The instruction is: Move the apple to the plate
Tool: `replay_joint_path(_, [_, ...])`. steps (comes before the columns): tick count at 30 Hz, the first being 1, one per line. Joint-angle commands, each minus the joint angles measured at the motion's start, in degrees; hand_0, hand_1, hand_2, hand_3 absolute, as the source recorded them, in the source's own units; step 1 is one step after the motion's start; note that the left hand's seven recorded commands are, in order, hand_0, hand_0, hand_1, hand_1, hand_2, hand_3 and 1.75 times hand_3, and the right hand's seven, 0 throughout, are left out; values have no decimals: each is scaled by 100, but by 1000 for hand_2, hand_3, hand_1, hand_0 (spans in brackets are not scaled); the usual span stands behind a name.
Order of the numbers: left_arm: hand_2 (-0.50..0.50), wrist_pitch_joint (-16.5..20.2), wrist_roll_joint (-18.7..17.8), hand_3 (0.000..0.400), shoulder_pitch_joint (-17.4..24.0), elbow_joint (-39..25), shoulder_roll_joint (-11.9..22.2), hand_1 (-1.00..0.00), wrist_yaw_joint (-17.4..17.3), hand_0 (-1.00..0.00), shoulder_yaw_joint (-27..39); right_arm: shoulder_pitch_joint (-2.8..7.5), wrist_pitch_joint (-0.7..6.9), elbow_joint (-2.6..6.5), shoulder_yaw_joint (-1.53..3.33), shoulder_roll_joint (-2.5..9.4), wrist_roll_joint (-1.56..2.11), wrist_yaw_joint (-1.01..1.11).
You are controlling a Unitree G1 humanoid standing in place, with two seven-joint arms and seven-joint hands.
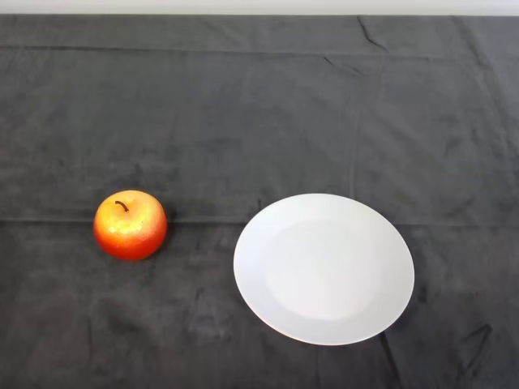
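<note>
A red and yellow apple (130, 224) with a dark stem stands upright on the dark cloth at the left of the head view. A white round plate (323, 268) lies on the cloth to the right of the apple, a short gap between them. Nothing lies on the plate.
The dark cloth (259, 113) covers the whole table and has shallow creases. The table's far edge runs along the top of the view.
</note>
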Motion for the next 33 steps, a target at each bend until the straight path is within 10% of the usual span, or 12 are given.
replay_joint_path(1, [0, -132, 91, 0, -201, 142, -32, 0, 61, 0, 201, -74, 9, 9, -48, -164, 77, 34])
replay_joint_path(33, [0, -229, 517, 0, -760, -297, -233, 0, 114, 0, -114, -74, 8, 6, -50, -163, 74, 34])
